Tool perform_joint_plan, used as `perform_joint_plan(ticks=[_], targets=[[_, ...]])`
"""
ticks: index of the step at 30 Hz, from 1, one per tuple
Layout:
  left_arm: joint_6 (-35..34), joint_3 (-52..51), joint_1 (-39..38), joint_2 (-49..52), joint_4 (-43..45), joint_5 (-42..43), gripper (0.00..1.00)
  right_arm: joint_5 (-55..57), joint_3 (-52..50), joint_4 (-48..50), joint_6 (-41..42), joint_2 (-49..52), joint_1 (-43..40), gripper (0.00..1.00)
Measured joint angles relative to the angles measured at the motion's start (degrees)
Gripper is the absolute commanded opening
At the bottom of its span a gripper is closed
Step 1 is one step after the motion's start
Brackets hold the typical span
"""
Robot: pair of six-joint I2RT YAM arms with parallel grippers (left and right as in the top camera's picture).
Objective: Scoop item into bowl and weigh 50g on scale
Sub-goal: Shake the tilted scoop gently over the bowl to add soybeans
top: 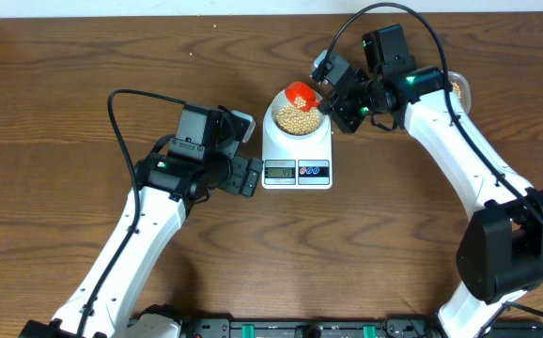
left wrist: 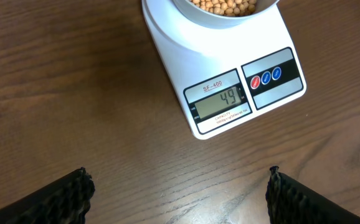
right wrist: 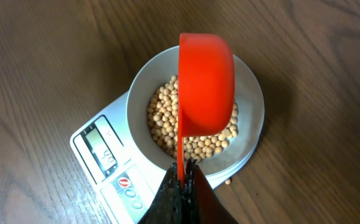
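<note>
Right fingers (right wrist: 198, 199) are pinched tight on the handle of the red scoop (right wrist: 206, 81), which hangs tipped over the bowl (right wrist: 139, 93) of beans (right wrist: 161, 118) sitting on the scale (right wrist: 96, 155) just ahead of them. The left fingers (left wrist: 61, 199) are spread wide and empty over the table (left wrist: 74, 93), just left of the scale. Display (left wrist: 222, 99) reads 49, so I'd say overshoot is the big risk: one clumsy shake dumps more than the couple of beans needed, and I can't see what's left in the scoop. If the scoop leans on the rim, it could also throw the reading off.
</note>
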Motion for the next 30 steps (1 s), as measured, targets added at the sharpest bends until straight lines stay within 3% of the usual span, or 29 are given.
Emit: perform_joint_plan(ticks=[30], targets=[[0.00,0.00,0.00,0.00,0.00,0.00,0.91,-0.02,0.00,-0.28,-3.65,0.00,0.00,0.01]])
